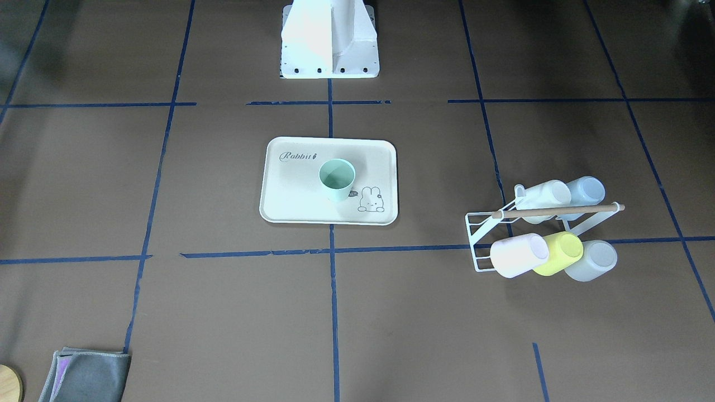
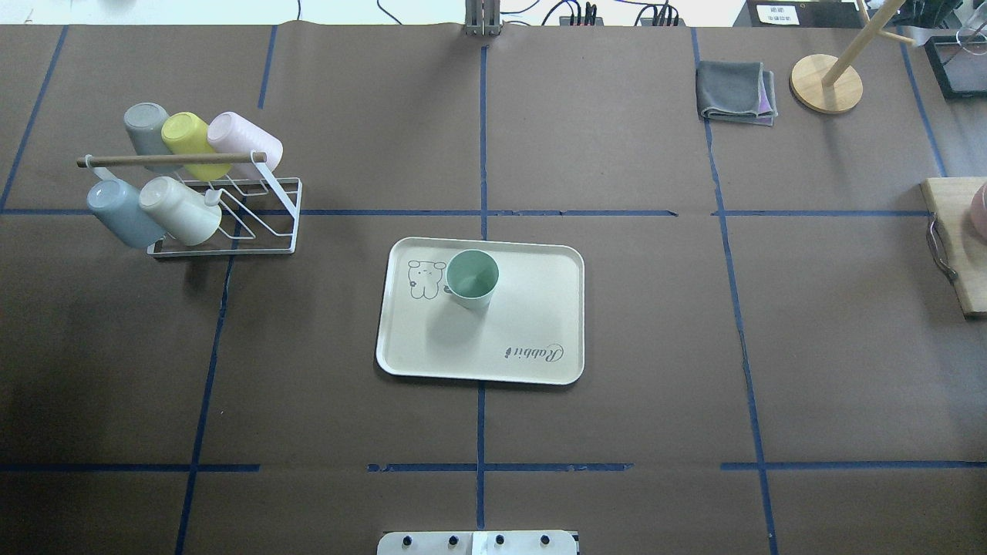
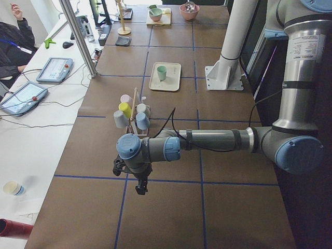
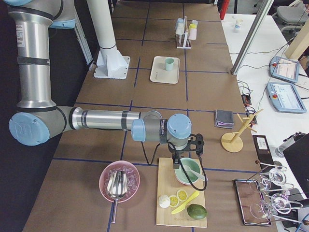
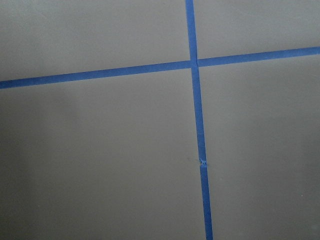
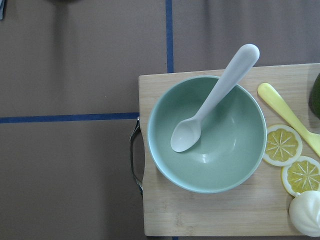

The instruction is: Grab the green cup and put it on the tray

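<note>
The green cup (image 1: 337,178) stands upright on the cream tray (image 1: 296,201), near the bunny drawing. Both also show in the overhead view: the cup (image 2: 472,277) and the tray (image 2: 532,316). No gripper is near them. My left gripper (image 3: 140,188) shows only in the exterior left view, hanging over bare table far from the tray; I cannot tell if it is open or shut. My right gripper (image 4: 199,147) shows only in the exterior right view, above a wooden board; I cannot tell its state either. The wrist views show no fingers.
A white wire rack (image 2: 231,223) with several pastel cups stands on the robot's left. A grey cloth (image 2: 732,92) and a wooden stand (image 2: 826,83) are far right. Under the right wrist are a cutting board (image 6: 200,220), a green bowl (image 6: 220,155) with a spoon, and lemon slices.
</note>
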{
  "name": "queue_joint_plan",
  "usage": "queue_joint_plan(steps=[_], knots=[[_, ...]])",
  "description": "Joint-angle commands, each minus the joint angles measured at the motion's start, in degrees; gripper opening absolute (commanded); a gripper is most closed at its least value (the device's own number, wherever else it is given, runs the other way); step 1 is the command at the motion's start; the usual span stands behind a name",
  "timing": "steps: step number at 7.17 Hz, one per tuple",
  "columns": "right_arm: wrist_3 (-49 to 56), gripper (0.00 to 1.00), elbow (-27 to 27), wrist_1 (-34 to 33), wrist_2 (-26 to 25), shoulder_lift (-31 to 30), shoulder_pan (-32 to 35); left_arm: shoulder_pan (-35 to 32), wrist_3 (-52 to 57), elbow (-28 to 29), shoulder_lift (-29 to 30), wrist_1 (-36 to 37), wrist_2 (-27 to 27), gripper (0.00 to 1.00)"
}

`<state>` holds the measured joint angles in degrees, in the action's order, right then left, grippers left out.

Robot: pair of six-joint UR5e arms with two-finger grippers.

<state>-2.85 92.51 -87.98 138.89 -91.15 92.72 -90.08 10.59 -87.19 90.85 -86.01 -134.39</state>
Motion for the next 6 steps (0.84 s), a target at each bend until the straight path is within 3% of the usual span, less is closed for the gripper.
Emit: queue_joint_plan(steps=[1,6], knots=[[-0.05,1.0,0.12,0.0,0.07,0.09,0.0,-2.64,-0.05,-0.43,0.03,-0.21,-1.57,1.0],[-0.05,1.0,0.39,0.0,0.16,0.09,0.0,-2.64,-0.57,-0.43,0.12,-0.21,-1.67,1.0]])
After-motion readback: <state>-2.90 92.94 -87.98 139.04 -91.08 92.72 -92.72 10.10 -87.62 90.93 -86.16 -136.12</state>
